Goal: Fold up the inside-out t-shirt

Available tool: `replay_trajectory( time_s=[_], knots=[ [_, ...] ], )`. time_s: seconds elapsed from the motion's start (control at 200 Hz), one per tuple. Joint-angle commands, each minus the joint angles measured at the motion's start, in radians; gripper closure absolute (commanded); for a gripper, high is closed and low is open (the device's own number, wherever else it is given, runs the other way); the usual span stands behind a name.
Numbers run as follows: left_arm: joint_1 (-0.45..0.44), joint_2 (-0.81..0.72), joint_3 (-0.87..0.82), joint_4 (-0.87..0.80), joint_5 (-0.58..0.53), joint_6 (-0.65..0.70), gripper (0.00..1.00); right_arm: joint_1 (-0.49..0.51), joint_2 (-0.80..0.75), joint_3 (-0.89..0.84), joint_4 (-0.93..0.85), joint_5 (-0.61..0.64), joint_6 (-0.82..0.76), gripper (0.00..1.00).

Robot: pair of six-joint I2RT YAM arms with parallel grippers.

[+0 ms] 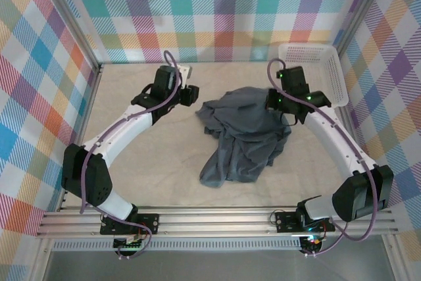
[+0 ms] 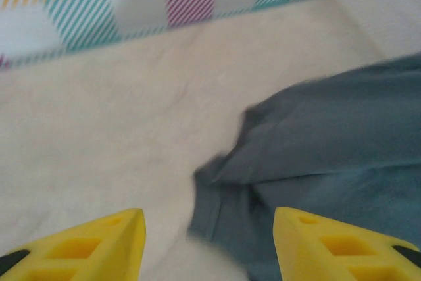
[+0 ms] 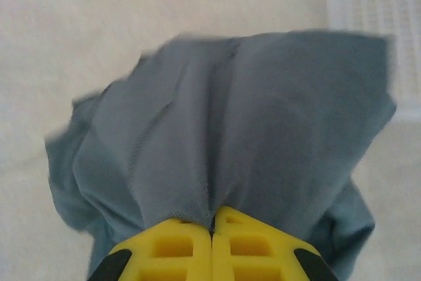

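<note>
The inside-out t-shirt [image 1: 240, 136] is a dark slate-grey heap, crumpled in the middle of the table. My right gripper [image 1: 271, 101] is at the shirt's upper right edge. In the right wrist view its yellow fingers [image 3: 177, 248] are pressed together, and the right gripper [image 3: 212, 220] pinches a fold of the t-shirt [image 3: 250, 116], which bunches up from the pinch. My left gripper [image 1: 191, 94] is just left of the shirt's upper left corner. In the left wrist view the left gripper [image 2: 207, 231] stands open above the table, holding nothing, with an edge of the t-shirt [image 2: 329, 156] lying ahead of it.
A white mesh basket [image 1: 329, 70] stands at the back right, close behind the right arm, and its rim [image 3: 375, 4] appears in the right wrist view. Plaid walls close in the back and both sides. Bare beige table [image 1: 138, 162] lies left of and in front of the shirt.
</note>
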State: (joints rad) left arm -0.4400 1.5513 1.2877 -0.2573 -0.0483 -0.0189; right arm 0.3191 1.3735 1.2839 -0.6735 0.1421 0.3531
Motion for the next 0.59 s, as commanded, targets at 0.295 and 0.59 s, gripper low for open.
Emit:
replay_trajectory(
  time_s=[0.295, 0.59],
  knots=[
    [0.025, 0.084, -0.284, 0.08, 0.339, -0.33, 0.49, -0.017, -0.045, 0.039, 0.003, -0.061, 0.051, 1.0],
    [-0.01, 0.324, -0.141, 0.11, 0.379, -0.43, 0.69, -0.017, -0.075, 0.022, 0.024, -0.103, 0.071, 1.0]
  ],
)
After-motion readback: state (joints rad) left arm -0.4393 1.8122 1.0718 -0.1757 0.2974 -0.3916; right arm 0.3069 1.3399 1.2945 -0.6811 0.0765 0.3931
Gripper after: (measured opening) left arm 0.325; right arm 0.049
